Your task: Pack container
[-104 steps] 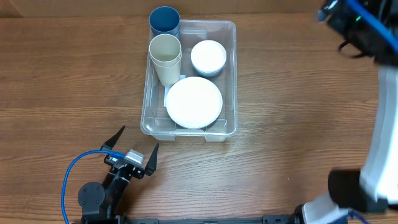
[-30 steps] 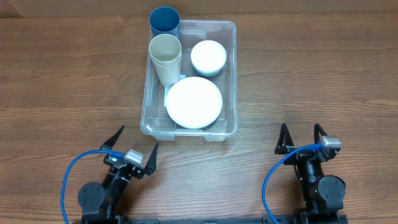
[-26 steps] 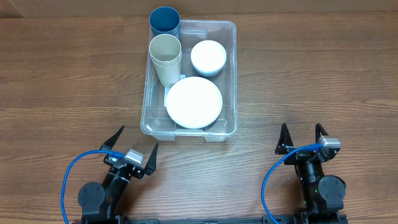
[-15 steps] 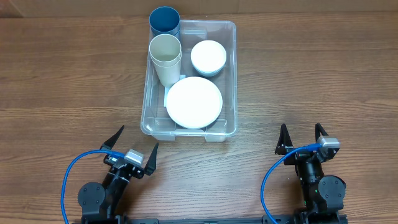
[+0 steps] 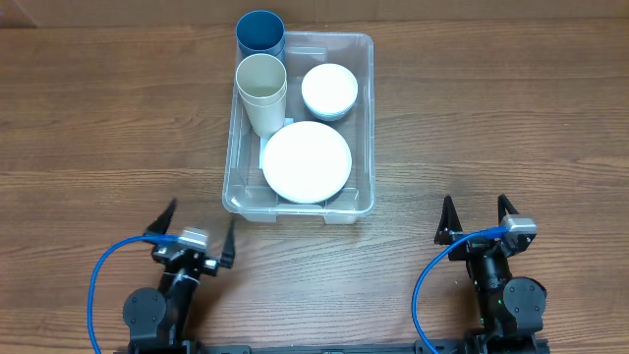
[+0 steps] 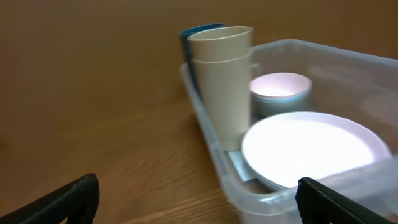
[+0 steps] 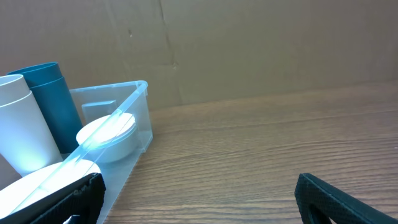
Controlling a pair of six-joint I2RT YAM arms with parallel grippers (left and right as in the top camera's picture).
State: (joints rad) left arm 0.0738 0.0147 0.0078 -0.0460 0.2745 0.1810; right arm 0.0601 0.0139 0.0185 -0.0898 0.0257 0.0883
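Note:
The clear container [image 5: 366,118] stands at the table's middle back. It holds a white plate [image 5: 306,161], a white bowl [image 5: 329,90], a cream cup [image 5: 261,90] and a dark blue cup [image 5: 260,35]. The same items show in the left wrist view: container [image 6: 217,162], plate [image 6: 314,146], cream cup [image 6: 222,81]. The right wrist view shows the container [image 7: 134,127] at the left. My left gripper [image 5: 197,231] is open and empty near the front edge, in front of the container's left corner. My right gripper [image 5: 475,216] is open and empty at the front right.
Bare wooden table [image 5: 472,118] lies on both sides of the container. A brown cardboard wall [image 7: 249,43] stands behind the table. Blue cables loop beside each arm base at the front edge.
My left gripper has turned and shifted slightly left. The right arm, which came down to the front right earlier, has stayed still.

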